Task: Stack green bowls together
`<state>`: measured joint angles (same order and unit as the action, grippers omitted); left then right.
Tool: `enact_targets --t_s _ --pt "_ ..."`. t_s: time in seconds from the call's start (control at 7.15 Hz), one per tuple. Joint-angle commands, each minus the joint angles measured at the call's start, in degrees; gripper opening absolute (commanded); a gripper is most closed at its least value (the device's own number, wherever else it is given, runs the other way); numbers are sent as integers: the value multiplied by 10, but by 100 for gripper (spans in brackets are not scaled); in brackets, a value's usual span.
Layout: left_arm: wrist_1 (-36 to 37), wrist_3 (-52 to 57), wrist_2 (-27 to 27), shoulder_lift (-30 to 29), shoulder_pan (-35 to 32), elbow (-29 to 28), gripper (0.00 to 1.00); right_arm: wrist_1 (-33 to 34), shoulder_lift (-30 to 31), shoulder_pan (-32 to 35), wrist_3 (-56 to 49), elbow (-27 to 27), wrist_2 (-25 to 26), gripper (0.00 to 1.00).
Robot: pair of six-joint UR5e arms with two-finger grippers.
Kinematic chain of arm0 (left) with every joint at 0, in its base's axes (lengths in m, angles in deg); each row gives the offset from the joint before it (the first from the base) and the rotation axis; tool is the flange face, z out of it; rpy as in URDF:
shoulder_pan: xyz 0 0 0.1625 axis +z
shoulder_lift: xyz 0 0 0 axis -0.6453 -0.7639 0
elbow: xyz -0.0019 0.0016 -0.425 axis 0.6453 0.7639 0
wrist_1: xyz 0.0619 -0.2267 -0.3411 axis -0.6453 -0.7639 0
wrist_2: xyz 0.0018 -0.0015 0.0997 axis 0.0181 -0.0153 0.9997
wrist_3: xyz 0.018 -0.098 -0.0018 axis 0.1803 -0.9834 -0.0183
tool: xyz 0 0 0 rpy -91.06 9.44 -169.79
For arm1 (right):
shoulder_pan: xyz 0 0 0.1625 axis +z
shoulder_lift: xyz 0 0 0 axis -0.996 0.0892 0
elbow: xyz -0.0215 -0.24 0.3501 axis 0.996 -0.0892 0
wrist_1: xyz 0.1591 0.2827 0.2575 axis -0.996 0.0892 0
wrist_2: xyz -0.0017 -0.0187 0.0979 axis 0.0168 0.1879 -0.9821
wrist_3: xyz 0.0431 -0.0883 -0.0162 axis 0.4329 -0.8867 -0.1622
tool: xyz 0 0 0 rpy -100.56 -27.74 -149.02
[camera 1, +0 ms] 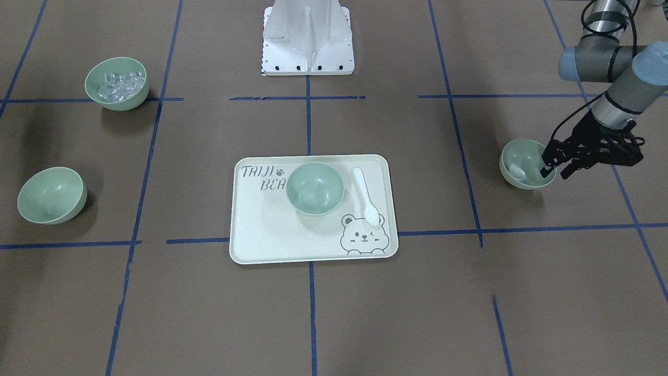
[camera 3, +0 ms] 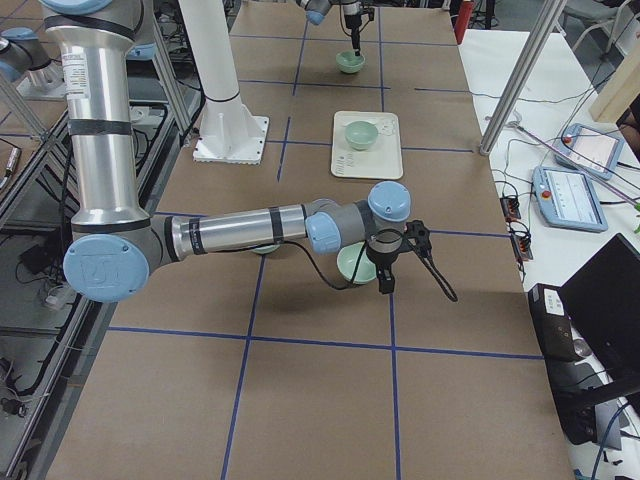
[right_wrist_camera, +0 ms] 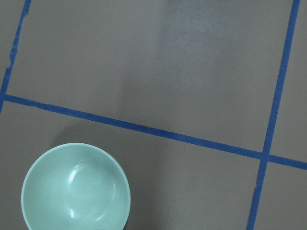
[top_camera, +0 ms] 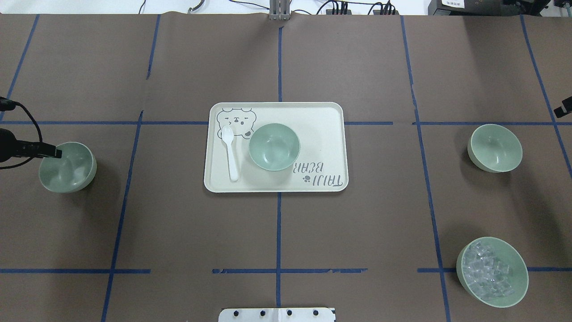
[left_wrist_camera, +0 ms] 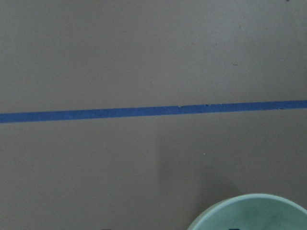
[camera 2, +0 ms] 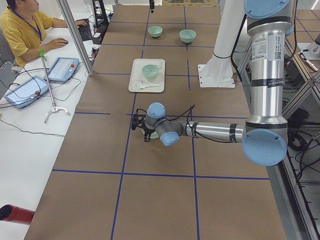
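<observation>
Three empty green bowls show. One (top_camera: 274, 146) sits on the cream tray (top_camera: 330, 112). One (top_camera: 67, 167) is at the table's left, and its rim (left_wrist_camera: 249, 213) shows in the left wrist view. One (top_camera: 495, 147) is at the right and also shows in the right wrist view (right_wrist_camera: 76, 188). My left gripper (camera 1: 555, 172) is open and straddles the left bowl's (camera 1: 522, 163) rim, one finger inside and one outside. My right gripper (camera 3: 385, 283) hangs just beside the right bowl (camera 3: 350, 264). It is open.
A fourth green bowl full of clear ice-like cubes (top_camera: 491, 271) stands at the near right. A white spoon (top_camera: 231, 154) lies on the tray beside the bowl. The robot's base (camera 1: 308, 39) stands at mid table. An operator (camera 2: 25, 27) sits along the far side.
</observation>
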<state>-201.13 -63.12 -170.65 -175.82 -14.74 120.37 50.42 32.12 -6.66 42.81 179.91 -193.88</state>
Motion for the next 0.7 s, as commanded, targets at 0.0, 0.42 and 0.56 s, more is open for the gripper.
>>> enact_targets --t_s 0.0,0.42,0.56 --pt "-8 -4 2 1 4 2 0 0 0 0 0 0 0 100" --pt "22 -10 -2 -10 -1 72 0 0 0 0 0 1 0 100" --pt "42 -31 2 -42 -4 101 0 -1 0 0 1 2 0 100"
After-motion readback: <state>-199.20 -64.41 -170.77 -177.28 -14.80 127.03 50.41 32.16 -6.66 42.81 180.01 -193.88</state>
